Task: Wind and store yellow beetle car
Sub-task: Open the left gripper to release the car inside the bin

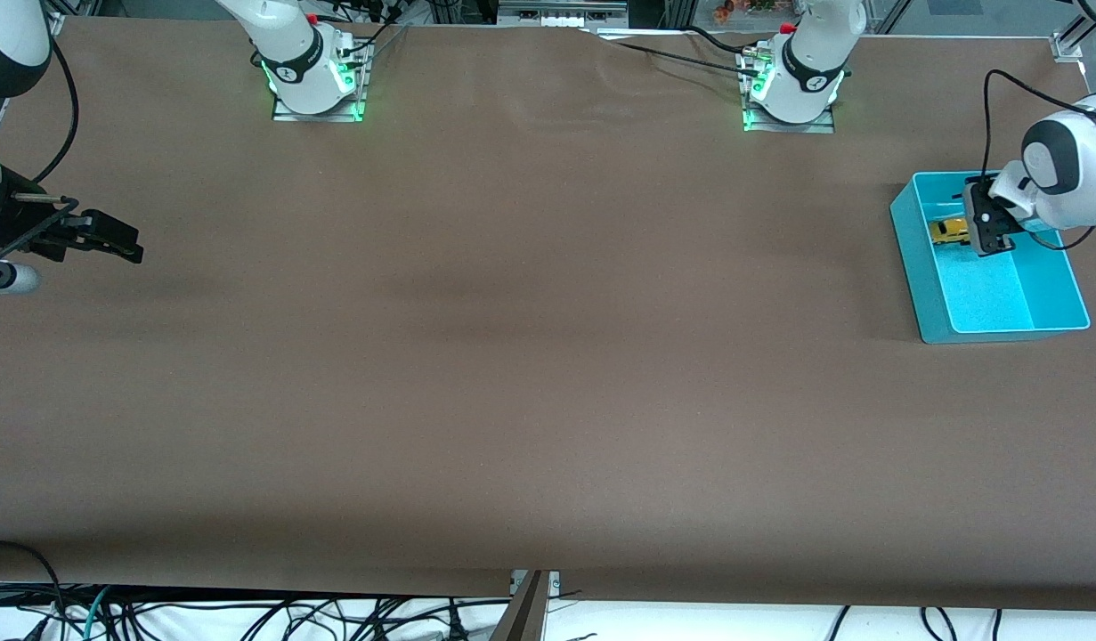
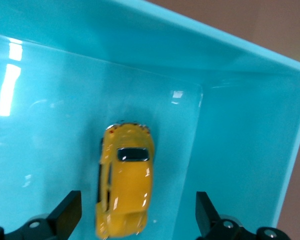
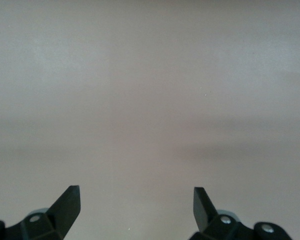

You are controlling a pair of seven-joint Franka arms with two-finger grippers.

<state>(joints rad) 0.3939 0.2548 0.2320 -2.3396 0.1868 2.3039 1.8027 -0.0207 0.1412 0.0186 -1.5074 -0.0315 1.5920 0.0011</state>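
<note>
The yellow beetle car [image 1: 949,231] [image 2: 125,180] lies on the floor of the cyan bin [image 1: 921,267] [image 2: 250,100], at the end farther from the front camera. My left gripper [image 1: 991,233] [image 2: 138,212] hangs over the bin with its fingers [image 2: 70,210] spread wide on either side of the car, clear of it and holding nothing. My right gripper [image 1: 111,239] [image 3: 137,205] waits open over bare table at the right arm's end, nothing between its fingers.
The bin sits near the table's edge at the left arm's end. Brown table surface [image 1: 530,356] stretches between the two arms. Cables [image 1: 245,614] hang below the table's front edge.
</note>
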